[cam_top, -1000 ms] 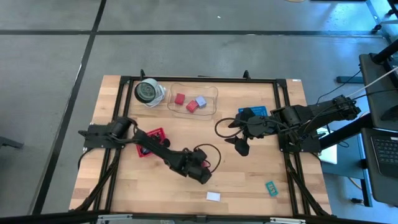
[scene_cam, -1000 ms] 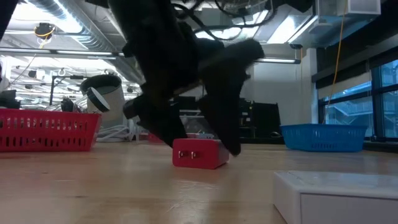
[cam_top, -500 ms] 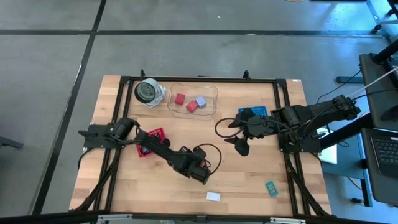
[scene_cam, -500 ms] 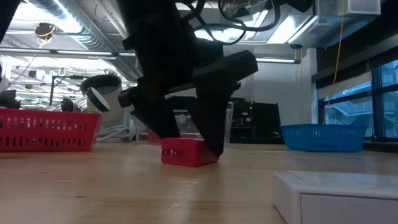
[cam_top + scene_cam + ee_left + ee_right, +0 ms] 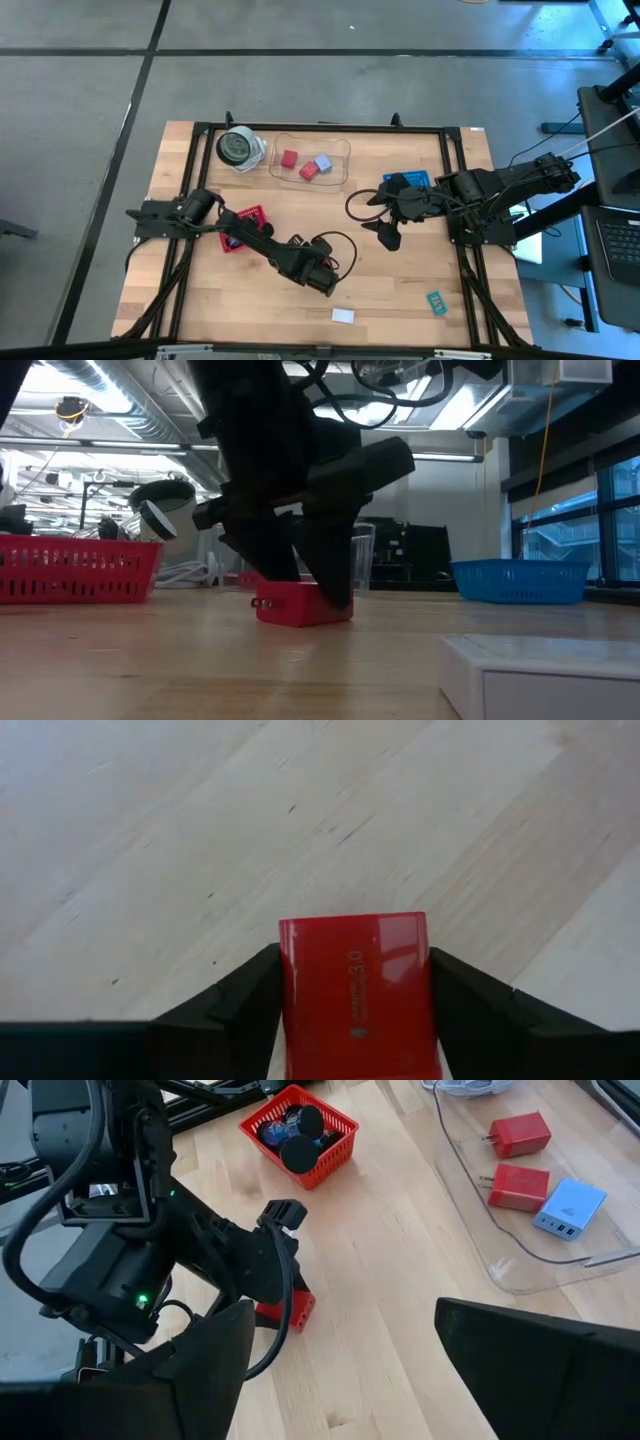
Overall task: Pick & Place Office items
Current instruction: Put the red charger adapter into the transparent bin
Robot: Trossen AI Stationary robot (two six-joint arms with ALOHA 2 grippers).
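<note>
A red block lies on the wooden table near the front middle, with my left gripper shut around it. My right gripper hangs open over the table's right middle, nothing between its fingers. A white block and a green tag lie flat near the front edge. Two red blocks and a pale blue cube sit in the clear tray at the back. Black cylinders fill the red basket. My left gripper pinches the red block by its two opposite sides, one finger on each. The fingers come down from above at a slant. The block sits flat with its underside on the table.
A round black-and-white object stands at the back left beside the clear tray. A blue tray sits at the right under the right arm. Black frame rails run along the table's sides. Bare wood lies between the two grippers.
My left gripper's fingers, spread wide on either side of the red block a second ago, have shut onto its sides. The block has slid slightly toward the table's left and stays on the wood.
</note>
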